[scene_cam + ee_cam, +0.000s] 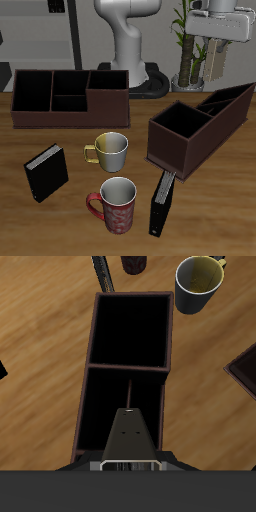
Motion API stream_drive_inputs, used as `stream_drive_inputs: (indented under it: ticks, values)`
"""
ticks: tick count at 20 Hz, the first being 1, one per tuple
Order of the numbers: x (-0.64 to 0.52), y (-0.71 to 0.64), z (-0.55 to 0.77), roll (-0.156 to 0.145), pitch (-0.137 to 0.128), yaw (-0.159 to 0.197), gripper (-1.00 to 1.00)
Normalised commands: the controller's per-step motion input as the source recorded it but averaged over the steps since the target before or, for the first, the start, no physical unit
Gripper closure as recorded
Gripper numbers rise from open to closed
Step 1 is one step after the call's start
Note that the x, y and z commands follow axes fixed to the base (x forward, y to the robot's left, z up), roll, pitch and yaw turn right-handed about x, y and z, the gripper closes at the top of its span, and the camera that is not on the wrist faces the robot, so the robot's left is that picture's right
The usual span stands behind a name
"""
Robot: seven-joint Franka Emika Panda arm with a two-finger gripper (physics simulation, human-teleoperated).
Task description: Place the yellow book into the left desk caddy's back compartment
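Wooden counter with warm brown, streaked grain running across its surface; the same grain appears in the wrist view. Lighting is even and soft, with faint shadows under the objects on the counter. Beyond the counter's back edge lies a lighter floor in grey tones. A bamboo plant with brown stalks and green leaves stands near the back corner, in a pale pot. Behind it, a pale grey wall forms the backdrop.
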Motion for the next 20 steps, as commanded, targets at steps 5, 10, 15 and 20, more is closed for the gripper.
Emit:
stream_drive_inputs:
  ticks: [5,10,15,20]
  values:
    - [0.22,0.03,0.02,-0.021,0.015,0.013,1.0]
    - [0.2,0.06,-0.07,-0.013,0.014,0.025,1.0]
    - [0.11,-0.04,-0.03,-0.02,0.013,-0.005,1.0]
    - [0.1,-0.05,0.08,-0.019,-0.02,0.016,1.0]
